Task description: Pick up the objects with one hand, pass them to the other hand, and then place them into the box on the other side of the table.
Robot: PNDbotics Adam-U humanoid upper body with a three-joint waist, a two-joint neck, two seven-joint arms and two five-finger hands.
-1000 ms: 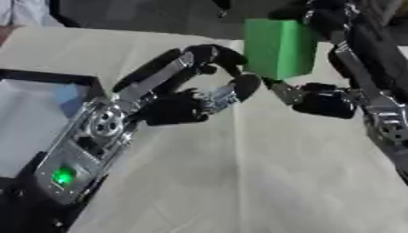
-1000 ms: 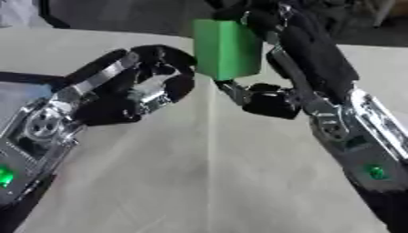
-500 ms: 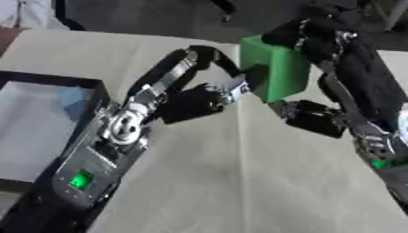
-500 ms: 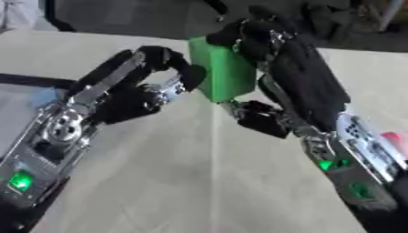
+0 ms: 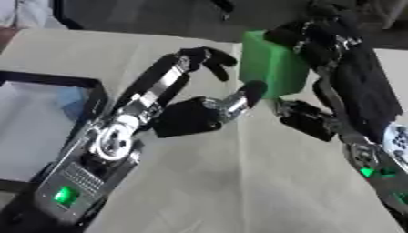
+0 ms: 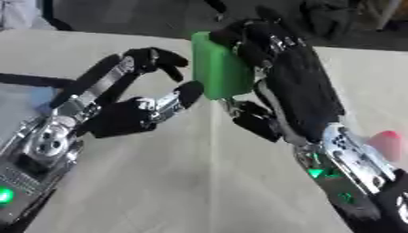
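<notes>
One green block (image 5: 271,63) is held in the air above the table (image 5: 239,182), gripped from the right side by the right hand (image 6: 271,50). Over the last second the left hand (image 5: 195,113) has stayed close, its open fingers and thumb now bracketing the block's near face, so the handover looks imminent. A box (image 5: 48,82) waits at left.

A plain green block (image 5: 269,68); black-and-silver hands; a beige table (image 5: 239,182); a black-rimmed box (image 5: 48,82).
</notes>
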